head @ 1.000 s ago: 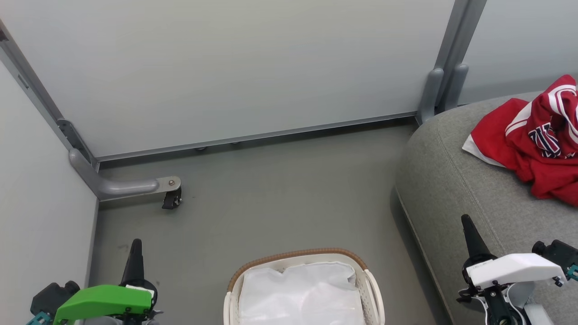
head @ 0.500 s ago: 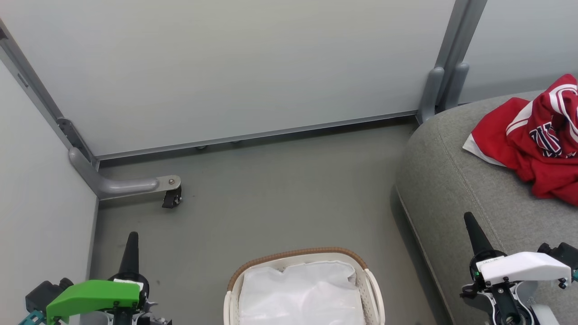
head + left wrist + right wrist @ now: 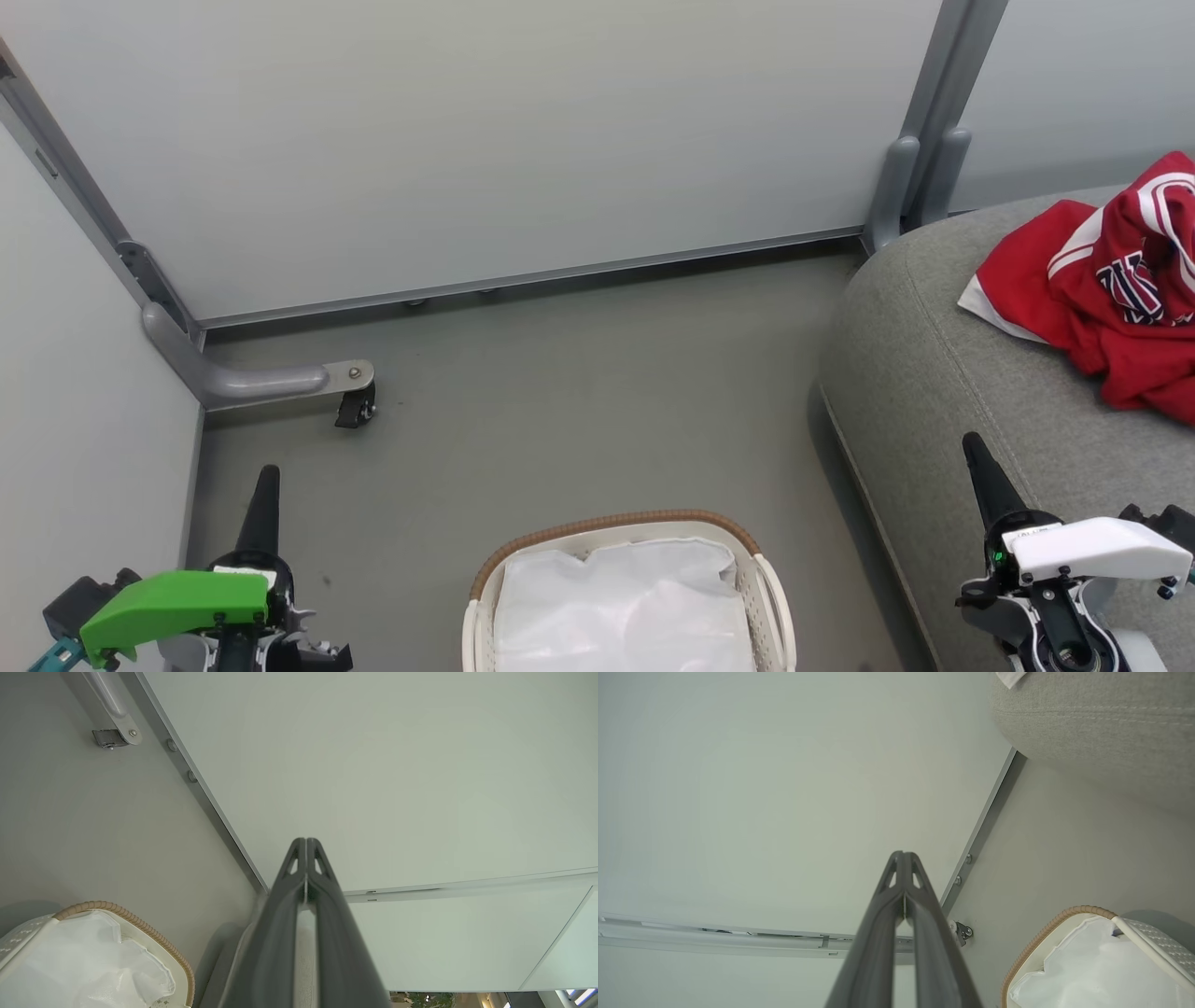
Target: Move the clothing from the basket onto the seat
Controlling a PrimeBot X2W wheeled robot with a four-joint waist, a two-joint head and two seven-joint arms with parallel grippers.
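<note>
The red clothing [image 3: 1111, 289] with white stripes and navy lettering lies crumpled on the grey seat [image 3: 943, 373] at the right. The white basket [image 3: 770, 579] with its brown woven rim stands on the floor at bottom centre, and white liner fabric is what I see inside it. My left gripper [image 3: 261, 481] is shut at the lower left over the floor, left of the basket. Over the seat's front edge at the lower right, my right gripper [image 3: 976, 448] is shut too. Both wrist views show the fingers pressed together on nothing, left [image 3: 306, 844] and right [image 3: 903, 856].
Pale partition panels [image 3: 523, 140] close off the back and the left. A grey metal foot with a black caster [image 3: 355, 406] sticks out onto the floor at the left. A grey post [image 3: 910, 187] stands behind the seat's corner. Bare grey floor [image 3: 579, 401] lies between basket and panels.
Both arms have drifted a little: the left gripper's body has risen slightly and moved leftward, the right one up and rightward. The clothing and basket have not moved.
</note>
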